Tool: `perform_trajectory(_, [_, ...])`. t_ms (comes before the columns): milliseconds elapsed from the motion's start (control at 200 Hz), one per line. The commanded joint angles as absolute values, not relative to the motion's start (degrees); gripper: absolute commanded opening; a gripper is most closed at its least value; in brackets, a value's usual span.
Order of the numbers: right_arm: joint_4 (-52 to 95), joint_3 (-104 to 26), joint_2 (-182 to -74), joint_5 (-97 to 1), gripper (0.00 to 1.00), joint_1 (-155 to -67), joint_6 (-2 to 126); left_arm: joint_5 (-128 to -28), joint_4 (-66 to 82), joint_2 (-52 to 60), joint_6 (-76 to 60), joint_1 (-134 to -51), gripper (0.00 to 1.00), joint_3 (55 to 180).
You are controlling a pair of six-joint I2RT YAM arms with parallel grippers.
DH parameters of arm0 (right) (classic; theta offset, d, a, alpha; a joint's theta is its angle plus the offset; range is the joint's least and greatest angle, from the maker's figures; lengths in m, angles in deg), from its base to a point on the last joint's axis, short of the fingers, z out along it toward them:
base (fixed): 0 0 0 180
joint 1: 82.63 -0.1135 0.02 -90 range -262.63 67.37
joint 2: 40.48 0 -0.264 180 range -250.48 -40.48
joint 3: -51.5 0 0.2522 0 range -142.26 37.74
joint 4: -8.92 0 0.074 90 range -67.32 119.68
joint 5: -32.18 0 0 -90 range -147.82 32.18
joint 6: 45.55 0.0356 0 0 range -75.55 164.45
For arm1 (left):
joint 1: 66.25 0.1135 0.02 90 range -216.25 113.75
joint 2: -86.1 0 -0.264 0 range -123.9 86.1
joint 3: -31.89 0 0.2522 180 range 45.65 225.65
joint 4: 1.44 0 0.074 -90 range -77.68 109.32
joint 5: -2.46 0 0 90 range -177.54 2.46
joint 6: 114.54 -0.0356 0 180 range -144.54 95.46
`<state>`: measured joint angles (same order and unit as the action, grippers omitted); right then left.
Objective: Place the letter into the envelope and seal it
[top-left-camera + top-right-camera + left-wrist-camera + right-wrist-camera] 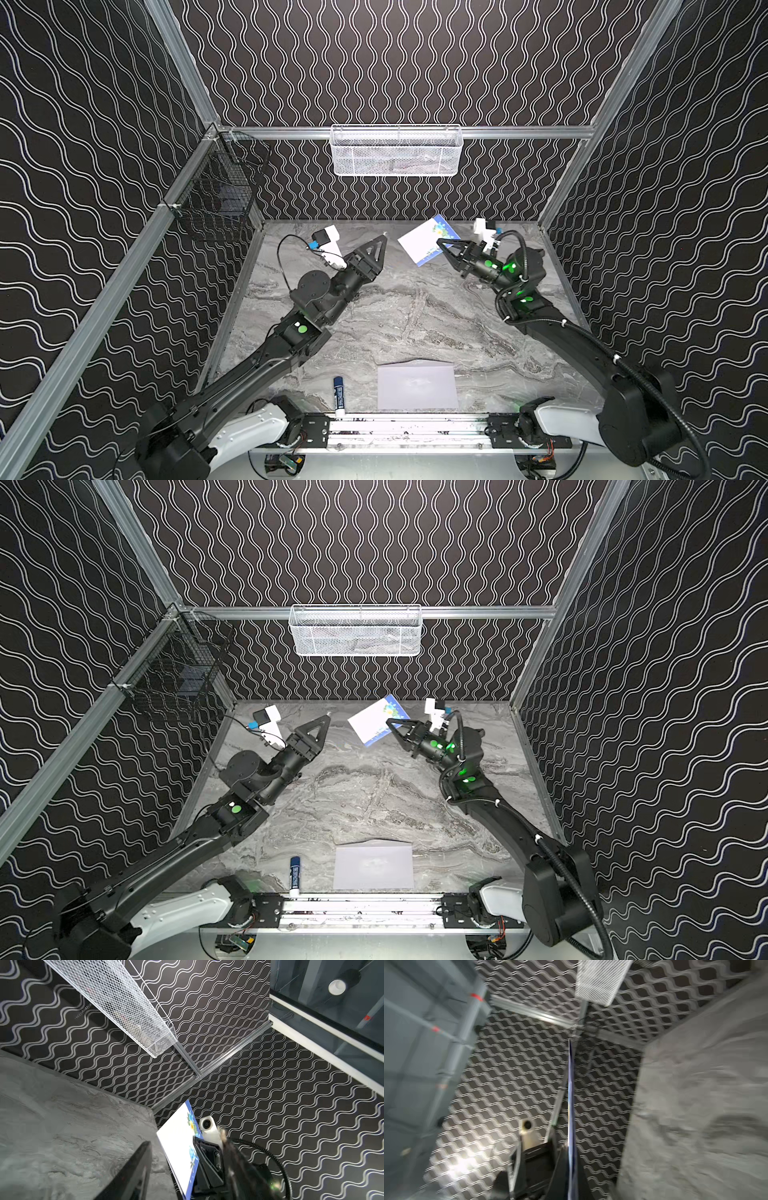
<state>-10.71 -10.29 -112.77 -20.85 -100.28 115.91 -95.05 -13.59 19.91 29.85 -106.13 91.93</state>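
Currently right gripper clamps the letter by one edge, aloft upper right of centre; left gripper gapes empty. Risk: floppy sheet may slip or buckle en route to envelope, lower centre

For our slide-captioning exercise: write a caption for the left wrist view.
The right gripper holds the letter by one edge; table and white mesh basket behind.

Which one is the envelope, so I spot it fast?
Look along the near edge of the marble table, by the metal rail. The envelope lies flat there, right of the blue glue stick: plain pale lavender, unlike the flowered, blue-bordered letter.
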Motion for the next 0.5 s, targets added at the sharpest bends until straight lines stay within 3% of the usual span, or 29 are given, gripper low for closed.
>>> perform_trajectory(0, [16.3, -11.3, -111.7, -14.7, 0.0, -95.0, 95.1, -97.0, -9.2, 22.4, 20.3, -106.2, 0.64, 89.8])
perform_trajectory(235, [52.0, -21.9, -118.2, -22.7, 0.0, -90.2, 64.9, -96.8, 1.8, 25.3, 9.1, -106.2, 0.64, 89.0])
perform_trajectory(490, [61.2, -25.1, -127.4, -24.4, 0.0, -89.6, 56.2, -94.4, 4.7, 25.3, 4.7, -106.2, 0.64, 87.8])
